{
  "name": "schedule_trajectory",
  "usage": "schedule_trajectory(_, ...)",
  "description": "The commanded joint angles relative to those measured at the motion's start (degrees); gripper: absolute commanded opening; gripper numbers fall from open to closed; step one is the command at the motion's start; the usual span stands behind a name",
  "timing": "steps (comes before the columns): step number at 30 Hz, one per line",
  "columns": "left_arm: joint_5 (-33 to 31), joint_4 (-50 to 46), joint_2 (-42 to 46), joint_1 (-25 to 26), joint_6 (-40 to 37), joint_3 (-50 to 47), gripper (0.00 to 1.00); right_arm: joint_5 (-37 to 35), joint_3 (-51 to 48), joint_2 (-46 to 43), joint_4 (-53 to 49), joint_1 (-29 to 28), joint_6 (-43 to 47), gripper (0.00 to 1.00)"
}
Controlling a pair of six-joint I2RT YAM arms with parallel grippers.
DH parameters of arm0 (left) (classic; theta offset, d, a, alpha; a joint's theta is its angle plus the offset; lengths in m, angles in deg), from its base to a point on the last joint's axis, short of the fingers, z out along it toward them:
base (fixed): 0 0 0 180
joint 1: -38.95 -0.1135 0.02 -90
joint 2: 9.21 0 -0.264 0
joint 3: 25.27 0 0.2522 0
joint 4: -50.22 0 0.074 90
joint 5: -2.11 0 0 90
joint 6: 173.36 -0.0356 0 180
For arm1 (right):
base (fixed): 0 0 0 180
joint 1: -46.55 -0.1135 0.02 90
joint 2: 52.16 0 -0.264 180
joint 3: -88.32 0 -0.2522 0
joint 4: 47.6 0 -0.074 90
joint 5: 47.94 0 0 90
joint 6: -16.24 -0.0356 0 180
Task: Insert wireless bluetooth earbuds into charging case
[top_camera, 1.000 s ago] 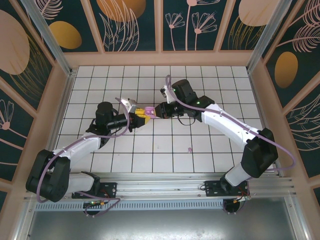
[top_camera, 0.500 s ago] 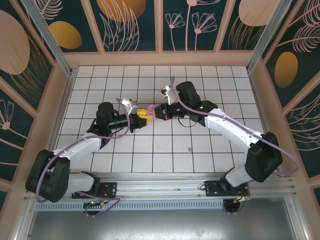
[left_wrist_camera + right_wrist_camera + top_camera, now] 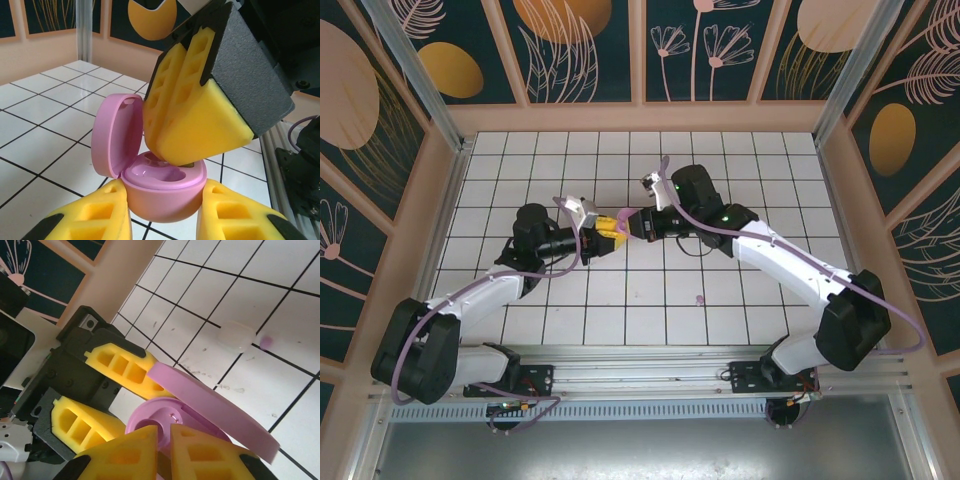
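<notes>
Left gripper is clamping the pink charging case, lid open, above the tiled table, while right gripper, pads drawn together, any earbud hidden, is pressing into its well, likely needing a straight, gentle push.

my two arms are white shells with black joints, a lilac cable looping along each. my fingers are yellow wedges with hollow ribbed cells, seated in dark grey angular brackets. black bases sit on a silver rail.
</notes>
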Motion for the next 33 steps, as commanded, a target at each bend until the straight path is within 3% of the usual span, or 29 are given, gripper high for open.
schedule_trajectory(1,-1.7,-1.4,-0.9,0.2,-2.1,1.4,0.00,-2.9,-1.3,-2.7,0.2,0.7,0.1,0.15)
schedule_trajectory(7,-6.2,-2.6,-0.2,0.2,-2.4,1.8,0.00,-3.3,-0.8,-4.5,-0.1,1.2,-0.2,0.16)
schedule_trajectory(14,-17.3,-6.7,0.9,-1.8,-1.4,2.9,0.00,-8.1,2.3,-5.8,-0.5,2.6,-3.3,0.20)
schedule_trajectory(20,-16.2,-3.3,2.9,-6.1,1.2,0.4,0.00,-14.6,4.9,-3.2,-1.6,4.4,-7.5,0.28)
schedule_trajectory(27,-17.2,-5.9,6.1,-6.9,1.1,-0.2,0.00,-11.5,5.9,9.3,2.6,6.0,-9.3,0.33)
schedule_trajectory(33,-20.9,-10.5,10.4,-7.8,-0.1,-1.0,0.00,-9.6,21.3,30.0,-1.4,5.9,-7.8,0.34)
